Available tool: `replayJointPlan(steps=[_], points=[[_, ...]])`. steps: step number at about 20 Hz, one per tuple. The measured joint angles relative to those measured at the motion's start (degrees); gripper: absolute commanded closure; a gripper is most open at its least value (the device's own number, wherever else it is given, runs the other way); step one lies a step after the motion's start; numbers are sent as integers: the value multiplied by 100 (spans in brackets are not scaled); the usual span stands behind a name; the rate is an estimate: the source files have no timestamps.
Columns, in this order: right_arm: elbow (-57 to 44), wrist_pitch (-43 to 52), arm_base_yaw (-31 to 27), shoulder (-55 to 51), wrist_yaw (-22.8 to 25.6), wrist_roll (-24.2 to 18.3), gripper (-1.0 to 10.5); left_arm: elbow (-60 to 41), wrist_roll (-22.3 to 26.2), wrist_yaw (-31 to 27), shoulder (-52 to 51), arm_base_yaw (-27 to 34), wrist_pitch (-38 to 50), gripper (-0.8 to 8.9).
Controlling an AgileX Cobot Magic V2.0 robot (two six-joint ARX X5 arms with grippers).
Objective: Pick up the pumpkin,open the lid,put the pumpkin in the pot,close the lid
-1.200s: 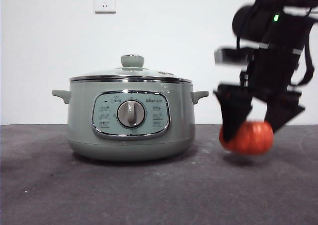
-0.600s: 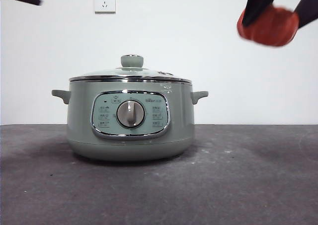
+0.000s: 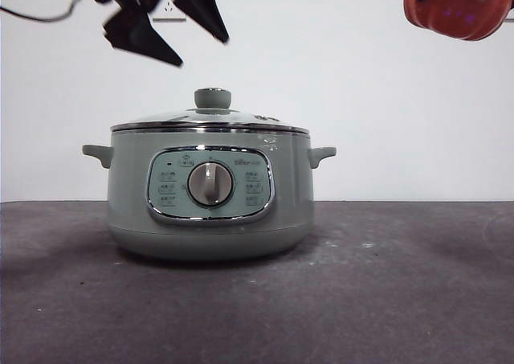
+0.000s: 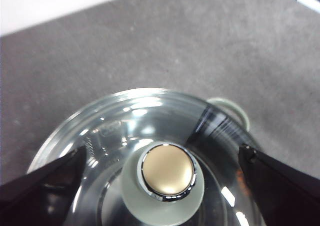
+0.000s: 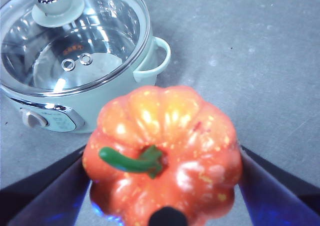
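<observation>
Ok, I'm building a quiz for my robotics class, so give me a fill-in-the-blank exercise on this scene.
1. The right claw is shut on the ____.
2. The lid sits on the ____.
3. The open left claw hangs above the lid's ____.
4. The pot stands on a dark ____.

Missing words: pumpkin; pot; knob; table

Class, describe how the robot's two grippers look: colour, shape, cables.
The left gripper has flat black fingers tapering to points, with a thin black cable trailing beside it. The right gripper shows broad black wedge-shaped fingers with a bluish sheen.
</observation>
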Motion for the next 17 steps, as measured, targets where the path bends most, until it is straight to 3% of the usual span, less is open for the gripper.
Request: replayJointPlan(steps=[10, 13, 17], points=[[0, 0, 0, 0, 0, 0, 956, 0, 105, -402, 553, -330, 68, 60], [0, 0, 0, 0, 0, 0, 956, 0, 105, -435, 553, -361, -50, 300], [0, 0, 0, 0, 0, 0, 956, 0, 107, -439, 553, -400, -68, 491]])
